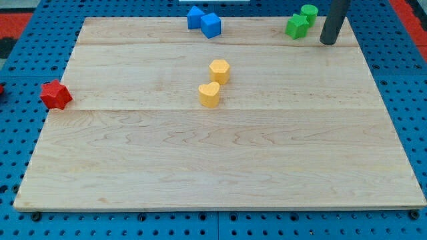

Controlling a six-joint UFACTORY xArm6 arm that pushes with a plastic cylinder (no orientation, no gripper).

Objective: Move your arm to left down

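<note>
My tip (327,43) rests on the wooden board (220,167) near the view's top right corner, just right of a green star block (297,26) and a green cylinder (309,13). It stands close to them but apart. Two blue blocks, one (195,16) and a blue cube (211,25), sit at the top centre. A yellow hexagon block (219,71) and a yellow heart block (209,95) sit near the board's middle. A red star block (55,95) sits at the board's left edge.
The board lies on a blue pegboard table (17,133) that surrounds it on all sides. A red surface (17,17) shows at the view's top left corner.
</note>
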